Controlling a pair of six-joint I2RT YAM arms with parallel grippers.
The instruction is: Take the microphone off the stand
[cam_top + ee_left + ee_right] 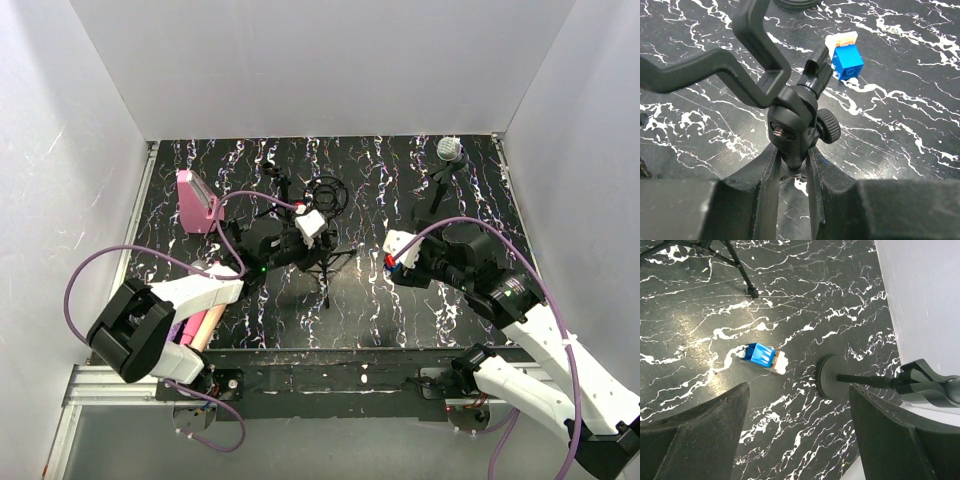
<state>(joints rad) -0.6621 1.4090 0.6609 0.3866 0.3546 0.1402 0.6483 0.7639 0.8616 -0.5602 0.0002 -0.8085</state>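
Observation:
The microphone point(449, 150), with a grey mesh head, sits in the clip of a thin stand with a round base point(425, 214) at the back right. In the right wrist view I see that base point(832, 377), the clip point(917, 376) and part of the microphone's body point(940, 394). My right gripper point(797, 390) hangs open above the floor next to the base, holding nothing. My left gripper point(792, 157) is shut on the neck of a black tripod stand point(795, 125) that carries an empty ring mount point(327, 195).
A blue and white block point(761, 356) lies on the marbled black mat, also in the left wrist view point(846, 59). A pink case point(197, 201) stands at the back left. A pink cylinder point(205, 326) lies by the left arm. White walls enclose the mat.

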